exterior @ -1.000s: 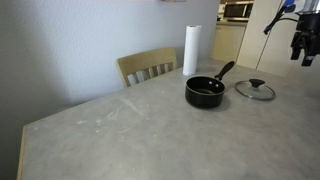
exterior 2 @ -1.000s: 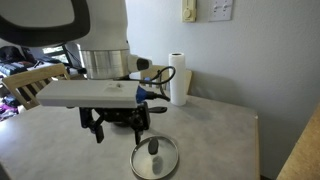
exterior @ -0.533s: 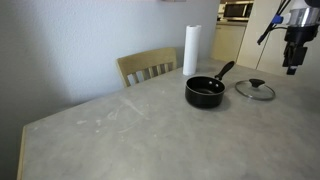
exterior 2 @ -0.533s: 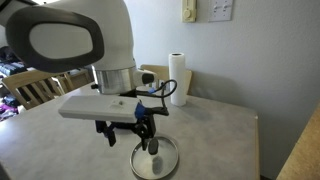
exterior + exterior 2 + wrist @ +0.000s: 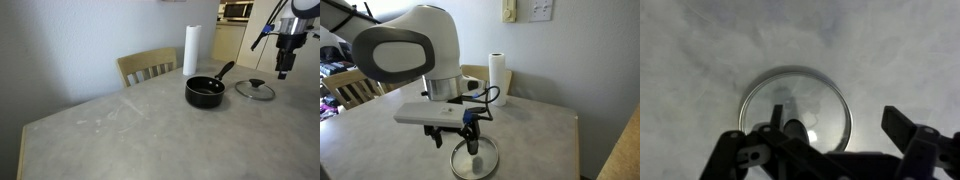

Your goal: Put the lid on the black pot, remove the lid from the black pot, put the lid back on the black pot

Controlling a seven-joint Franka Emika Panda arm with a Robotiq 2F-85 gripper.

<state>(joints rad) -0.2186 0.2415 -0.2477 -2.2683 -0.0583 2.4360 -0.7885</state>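
The black pot [image 5: 204,92] stands uncovered on the grey table, its long handle angled up to the right. The glass lid [image 5: 254,89] with its black knob lies flat on the table to the right of the pot. It also shows in an exterior view [image 5: 461,165] and in the wrist view [image 5: 795,103]. My gripper [image 5: 281,68] is open and empty, hovering above the lid and a little to one side. It also shows in an exterior view [image 5: 455,138] and in the wrist view [image 5: 820,142]. In that exterior view the arm hides the pot.
A tall white paper-towel roll [image 5: 191,50] stands at the table's far edge behind the pot, also seen in an exterior view [image 5: 498,78]. A wooden chair [image 5: 148,66] is tucked in at the far side. The grey tabletop [image 5: 130,130] stretches to the left.
My arm has moved in towards the lid and lower. The lid has come into place below the open jaws. Pot and lid have not moved.
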